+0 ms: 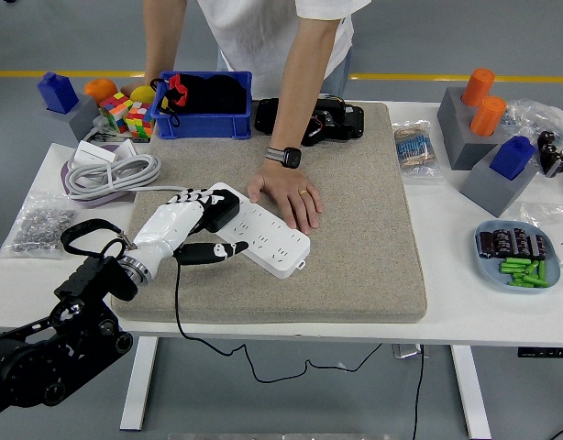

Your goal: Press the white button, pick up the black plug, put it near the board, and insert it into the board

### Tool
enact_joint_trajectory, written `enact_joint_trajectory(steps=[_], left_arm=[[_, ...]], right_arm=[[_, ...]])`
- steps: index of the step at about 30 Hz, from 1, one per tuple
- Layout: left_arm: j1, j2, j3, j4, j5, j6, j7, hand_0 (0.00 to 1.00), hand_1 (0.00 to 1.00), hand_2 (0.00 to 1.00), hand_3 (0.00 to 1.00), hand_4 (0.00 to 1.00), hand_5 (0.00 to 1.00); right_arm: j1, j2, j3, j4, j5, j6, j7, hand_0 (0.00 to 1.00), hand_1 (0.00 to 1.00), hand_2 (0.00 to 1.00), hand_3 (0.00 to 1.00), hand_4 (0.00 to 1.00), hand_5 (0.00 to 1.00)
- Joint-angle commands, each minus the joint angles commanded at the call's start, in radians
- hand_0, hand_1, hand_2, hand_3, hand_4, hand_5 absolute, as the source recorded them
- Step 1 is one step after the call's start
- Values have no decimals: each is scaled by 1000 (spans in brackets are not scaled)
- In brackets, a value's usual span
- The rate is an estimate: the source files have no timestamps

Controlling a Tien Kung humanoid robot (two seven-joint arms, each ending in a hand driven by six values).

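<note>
A white power strip (263,229) lies at an angle on the beige mat (355,229). My left hand (208,225), white with black fingertips, is shut on the black plug (217,213) and holds it on the strip's left end. The plug's black cord (177,302) hangs down over the table's front edge. A person's hand (286,194) with a ring and a wristwatch presses flat on the mat just beyond the strip's far side. My right hand is out of view.
A blue bin (204,105) and a black device (309,119) stand at the back of the mat. A coiled white cable (107,172) and a bag of screws (38,225) lie at the left. Grey blocks with coloured pieces (488,128) and a tray (517,255) are at the right.
</note>
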State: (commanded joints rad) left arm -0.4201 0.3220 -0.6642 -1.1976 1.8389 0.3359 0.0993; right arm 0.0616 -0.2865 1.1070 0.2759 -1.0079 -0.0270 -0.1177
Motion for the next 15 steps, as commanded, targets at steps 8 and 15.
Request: enact_joint_trajectory(steps=[8,15], left_arm=[[11,5,-56,-36,-49,66,-63,998,998,998,959,943,816],[22,10,-137,-73,-48,98,-77,998,998,998,974,941,826]], right_arm=[[0,0,-1,0,-1,0,0,624,616,597,598,681,391],[2,1,3,1,-1,0,0,624,616,598,597,681,391]])
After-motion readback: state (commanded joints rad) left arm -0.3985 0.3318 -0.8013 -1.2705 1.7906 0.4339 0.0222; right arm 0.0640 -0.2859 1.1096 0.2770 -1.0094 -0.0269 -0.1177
